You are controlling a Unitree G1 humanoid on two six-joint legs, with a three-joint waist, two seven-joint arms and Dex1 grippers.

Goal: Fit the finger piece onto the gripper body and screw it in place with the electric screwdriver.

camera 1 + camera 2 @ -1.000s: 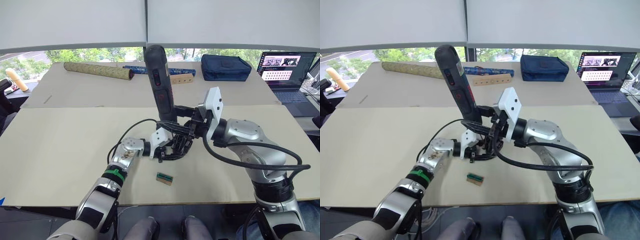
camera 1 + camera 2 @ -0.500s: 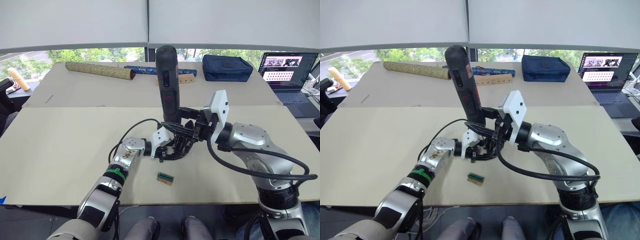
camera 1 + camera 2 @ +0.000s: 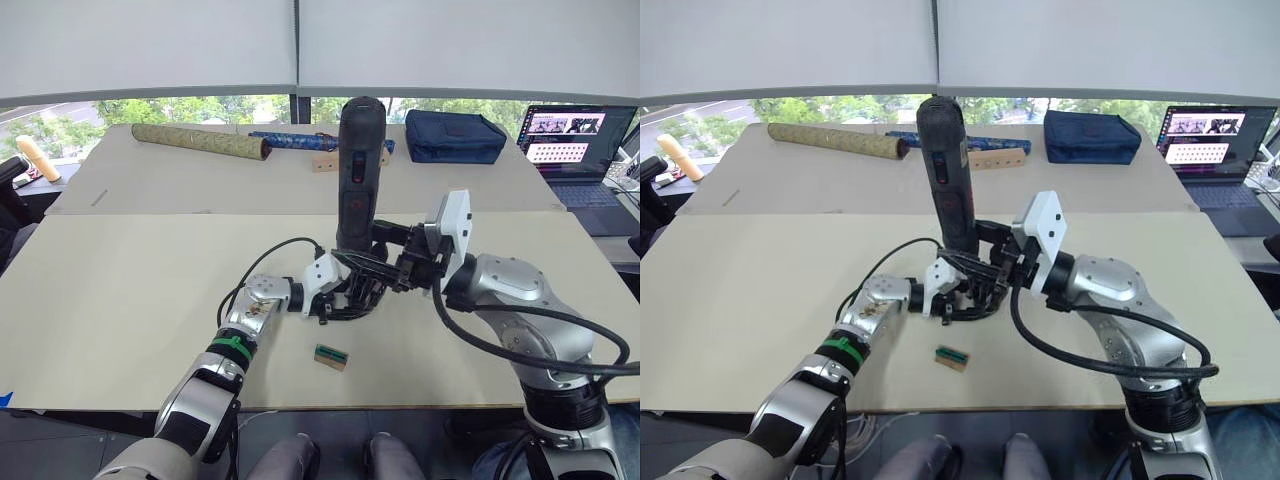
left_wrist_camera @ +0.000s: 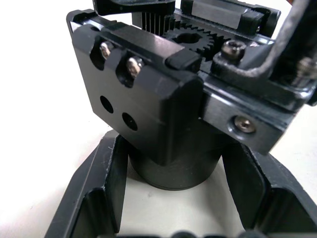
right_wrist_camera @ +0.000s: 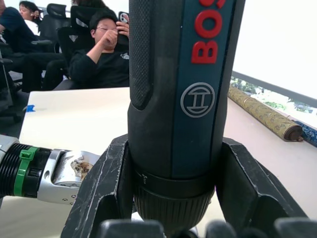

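The electric screwdriver (image 3: 357,170), dark with red buttons, stands nearly upright at the table's centre. My right gripper (image 5: 176,181) is shut around its lower barrel, and its bit is hidden behind the fingers. Directly below it sits the gripper body (image 4: 163,114), a black block with gear teeth, screws and two open holes. My left gripper (image 4: 173,166) is shut on the body's round base, holding it just over the table (image 3: 120,300). The finger piece is hidden within the black cluster.
A small green-and-tan block (image 3: 329,356) lies near the front edge. Along the back lie a patterned roll (image 3: 198,141), a blue tube (image 3: 990,144), a drilled wooden strip (image 3: 995,158), a navy bag (image 3: 452,135) and a laptop (image 3: 575,140). Seated people (image 5: 99,59) are to the left of the table.
The right arm has carried the screwdriver to the right and stood it more upright over the gripper body. The left gripper and the body have stayed where they were.
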